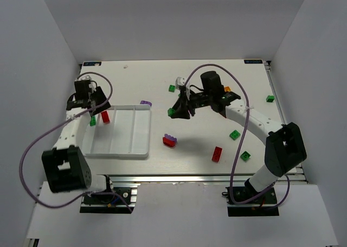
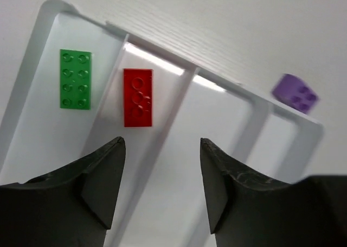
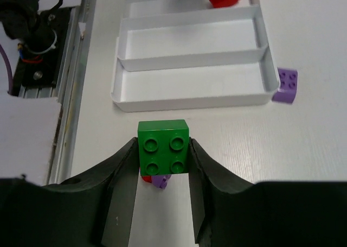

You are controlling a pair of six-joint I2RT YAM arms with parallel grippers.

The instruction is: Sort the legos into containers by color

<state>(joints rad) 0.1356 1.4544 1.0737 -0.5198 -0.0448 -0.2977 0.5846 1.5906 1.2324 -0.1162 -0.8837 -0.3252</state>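
In the tray (image 2: 217, 127): green lego (image 2: 75, 79) in leftmost slot, red lego (image 2: 137, 97) next over. The left end effector (image 2: 162, 149) is wide and empty, right end effector (image 3: 162, 171) pinching a green brick (image 3: 163, 147).

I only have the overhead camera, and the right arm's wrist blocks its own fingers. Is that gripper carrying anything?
Observer: Yes. The right gripper is clamped on a green square brick, one finger on each side, studs toward the wrist camera.
Operator: The left arm covers part of the tray. What is in there?
Observer: A long green brick lies flat in the end compartment of the tray, and a red brick lies flat in the compartment next to it.
Operator: And is the left gripper holding a brick?
Observer: No. The left gripper is open above the tray with nothing between its fingers.
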